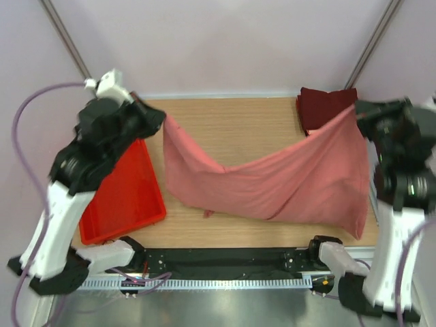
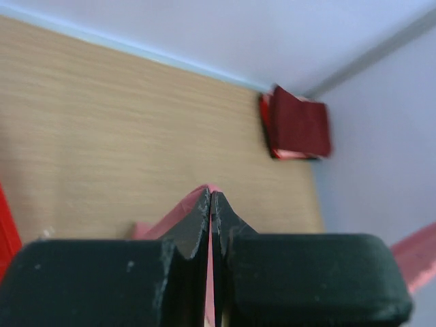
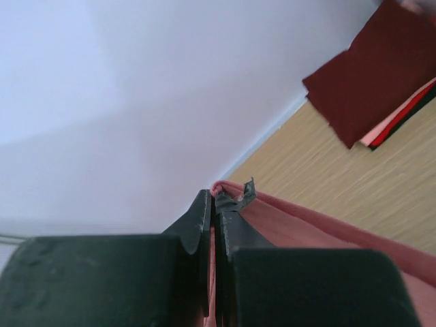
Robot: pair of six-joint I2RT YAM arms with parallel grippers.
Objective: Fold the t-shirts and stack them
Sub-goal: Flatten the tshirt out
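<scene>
The pink shirt point(image 1: 272, 184) hangs as a sagging sheet across the middle of the top view. Its two upper corners are lifted and its lower edge trails on the table point(image 1: 231, 122) toward the bottom of the frame. The left gripper point(image 1: 160, 121), at upper left above the tray point(image 1: 122, 197), is closed on one corner; the left wrist view shows its fingers pressed together with a sliver of pink cloth pinched between them. The right gripper point(image 1: 354, 112), at upper right, is likewise clamped on the other corner, with pink hem bunching at its tips in the right wrist view. Holding both corners high and well apart looks meant to let the cloth's own weight pull it flat, ready to be laid smooth for folding. The middle dips in a deep curve, so the spread seems not yet taut. The maroon stack point(image 1: 325, 105) sits at the upper right corner of the table, just beside the right gripper and partly hidden by the raised cloth. It is probably parked there to leave the centre free as folding space.
</scene>
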